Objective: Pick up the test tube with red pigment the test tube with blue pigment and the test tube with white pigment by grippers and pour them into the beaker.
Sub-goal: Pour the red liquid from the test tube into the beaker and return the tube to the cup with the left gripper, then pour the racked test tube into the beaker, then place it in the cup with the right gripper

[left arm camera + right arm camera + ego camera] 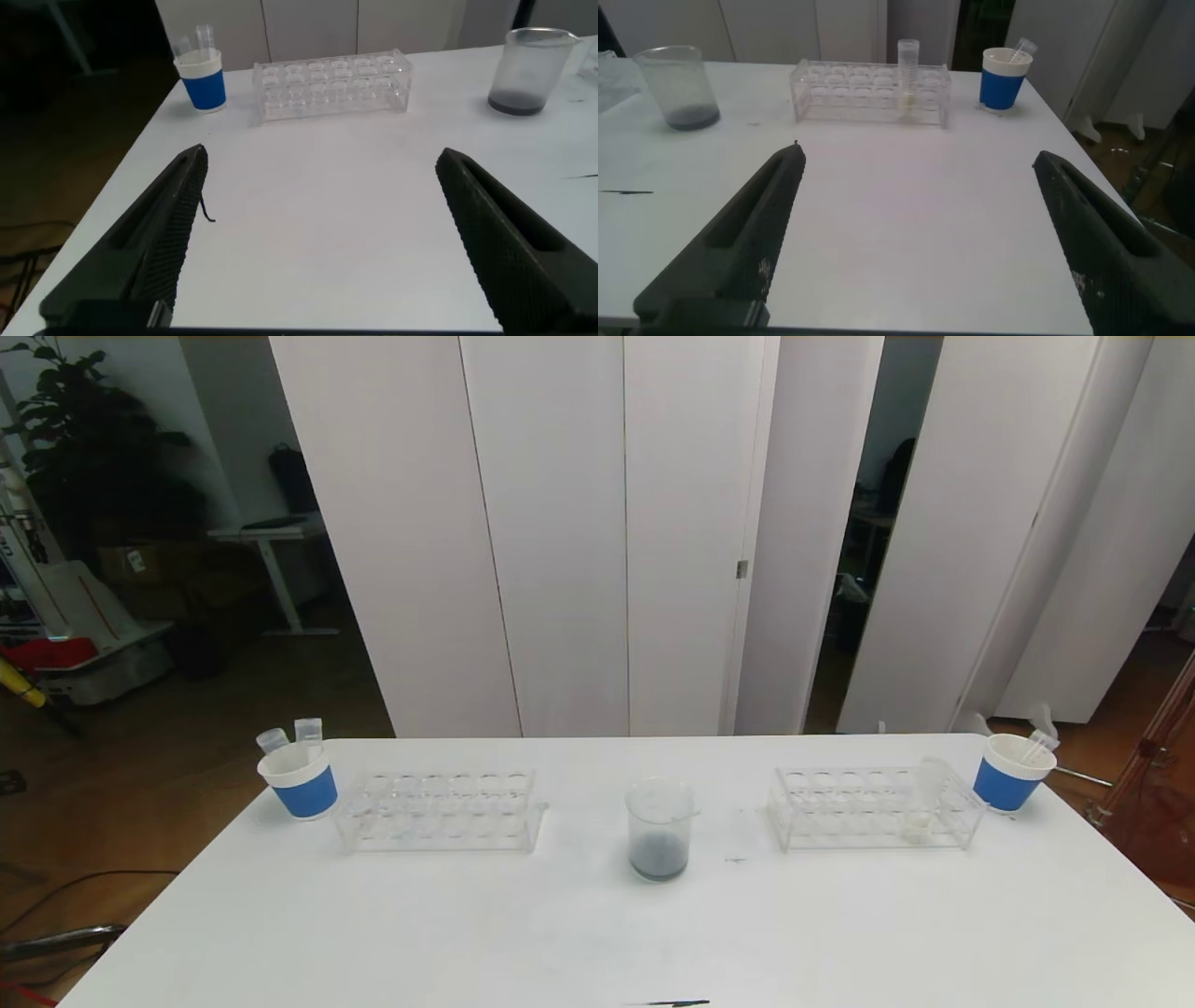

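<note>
Both grippers sat wide open, holding nothing.
The white-pigment test tube (908,77) stood in the right rack (870,91), the beaker (659,829) mid-table. That tube's clear and slim, so a sloppy grab could've tipped it or nudged the rack. No readable writing anywhere.

I see the white tabletop (597,933) evenly bright with faint shadows; the room behind left is dim, everything slightly soft.
</note>
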You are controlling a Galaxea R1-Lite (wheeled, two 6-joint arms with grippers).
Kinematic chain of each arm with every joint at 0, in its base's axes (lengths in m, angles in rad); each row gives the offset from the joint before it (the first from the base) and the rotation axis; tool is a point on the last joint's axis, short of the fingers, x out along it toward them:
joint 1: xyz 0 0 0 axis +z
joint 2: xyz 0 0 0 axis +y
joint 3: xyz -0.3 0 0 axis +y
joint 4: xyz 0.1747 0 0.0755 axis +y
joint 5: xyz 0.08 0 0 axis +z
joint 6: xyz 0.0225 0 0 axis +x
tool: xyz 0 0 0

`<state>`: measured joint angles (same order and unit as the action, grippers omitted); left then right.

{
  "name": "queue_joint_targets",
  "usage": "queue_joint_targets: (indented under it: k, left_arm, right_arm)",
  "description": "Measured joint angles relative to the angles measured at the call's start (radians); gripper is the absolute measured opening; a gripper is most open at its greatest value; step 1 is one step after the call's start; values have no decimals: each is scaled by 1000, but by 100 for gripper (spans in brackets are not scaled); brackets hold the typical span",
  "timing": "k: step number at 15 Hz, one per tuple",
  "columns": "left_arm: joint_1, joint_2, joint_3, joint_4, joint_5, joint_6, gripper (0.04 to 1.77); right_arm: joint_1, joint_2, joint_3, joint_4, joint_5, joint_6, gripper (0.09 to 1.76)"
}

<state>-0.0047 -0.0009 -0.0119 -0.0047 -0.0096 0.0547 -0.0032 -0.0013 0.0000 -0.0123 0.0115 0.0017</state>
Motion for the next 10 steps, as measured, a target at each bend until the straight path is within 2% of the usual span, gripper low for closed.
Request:
queue_joint_targets:
  k: [10]
  left_arm:
    - [0, 0, 12, 8, 7, -20, 174]
  right_arm:
    - [0, 0, 0, 0, 0, 0, 175]
